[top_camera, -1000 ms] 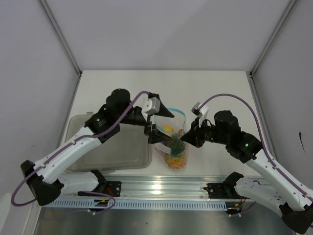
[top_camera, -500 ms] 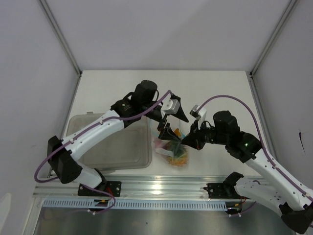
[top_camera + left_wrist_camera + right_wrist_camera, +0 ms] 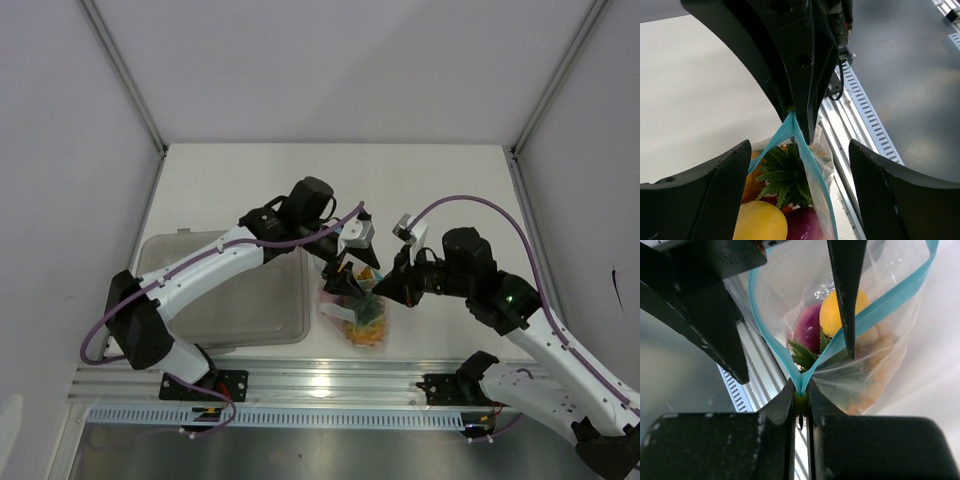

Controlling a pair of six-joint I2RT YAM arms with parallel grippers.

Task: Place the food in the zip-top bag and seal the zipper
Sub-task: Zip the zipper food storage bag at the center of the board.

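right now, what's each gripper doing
left gripper: open, holding nothing
right gripper: closed, pinching the zipper at one end of the zip-top bag

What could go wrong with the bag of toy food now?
The right gripper pinches only the very end of the zipper; a tug could pull it free and the zip-top bag might sag. The mouth is open, and the spiky green leaves sit close under it, so they may get caught when the open left gripper squeezes the strips.
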